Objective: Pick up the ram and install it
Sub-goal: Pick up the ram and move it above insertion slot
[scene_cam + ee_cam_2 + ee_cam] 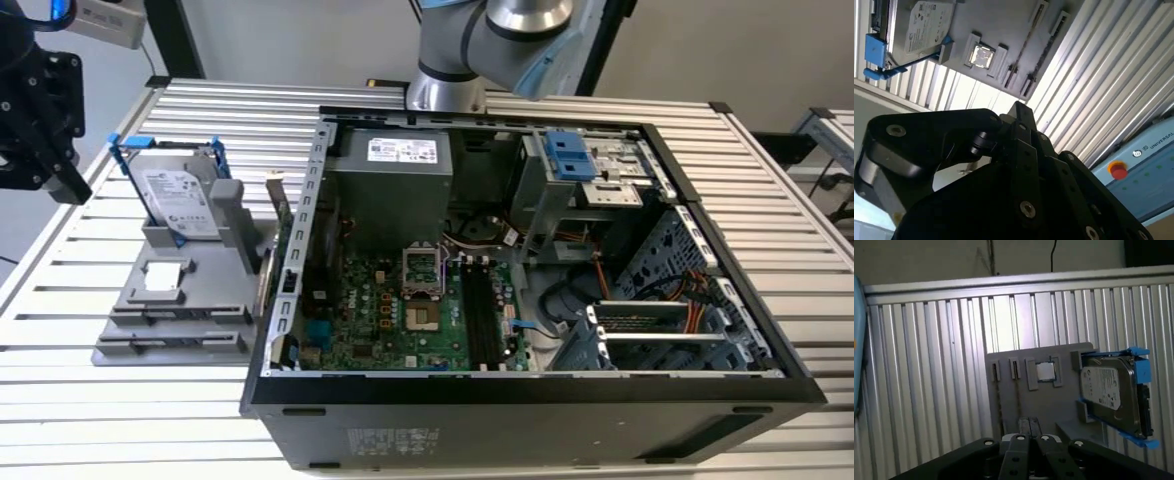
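An open computer case (534,430) lies on a slatted metal tabletop (761,160). Beside it, at the exterior view's left, a gray holder (1054,405) carries a hard drive (1109,390). The tool (1029,424) hovers above the holder, closed up narrow and gripping nothing I can see. A thin dark strip, likely the ram (999,405), sits edge-up in a holder slot. Both pickup and installing seem not yet done.

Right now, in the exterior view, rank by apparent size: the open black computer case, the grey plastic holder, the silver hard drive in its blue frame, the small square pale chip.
Largest to smallest:
1. black computer case
2. grey plastic holder
3. silver hard drive
4. square pale chip
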Available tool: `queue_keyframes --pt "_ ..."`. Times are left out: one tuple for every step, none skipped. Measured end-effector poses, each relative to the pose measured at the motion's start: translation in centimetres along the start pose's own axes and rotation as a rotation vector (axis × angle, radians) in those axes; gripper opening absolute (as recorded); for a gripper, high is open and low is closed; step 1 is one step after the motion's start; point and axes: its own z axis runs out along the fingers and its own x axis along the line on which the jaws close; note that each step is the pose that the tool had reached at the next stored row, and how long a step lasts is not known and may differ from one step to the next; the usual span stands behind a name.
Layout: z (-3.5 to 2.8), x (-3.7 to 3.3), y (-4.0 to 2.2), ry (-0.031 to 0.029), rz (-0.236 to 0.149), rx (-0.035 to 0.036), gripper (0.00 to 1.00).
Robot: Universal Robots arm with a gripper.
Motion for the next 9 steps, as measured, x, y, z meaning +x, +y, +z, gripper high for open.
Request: queue_keyframes --pt "0.0 0.0 0.0 0.0 -0.013 -0.0001 0.0" --pt "0.0 0.0 0.0 0.0001 -0.026 0.0006 0.0" --pt "0.0 0.01 -0.01 0.0002 -0.038 0.0021 0.0" --pt "0.0 0.01 -0.01 0.0004 -0.047 0.0046 0.0" --pt "0.01 0.01 0.0 0.0004 -0.054 0.0102 0.0" --pt "0.03 0.01 -0.01 -0.0004 -0.062 0.0237 0.0" --pt "0.03 0.01 -0.01 -0.0012 -0.068 0.0396 0.0" --pt "0.02 0.0 -0.01 -0.0017 -0.073 0.0516 0.0" --pt "0.02 0.01 -0.01 -0.002 -0.077 0.0626 0.0"
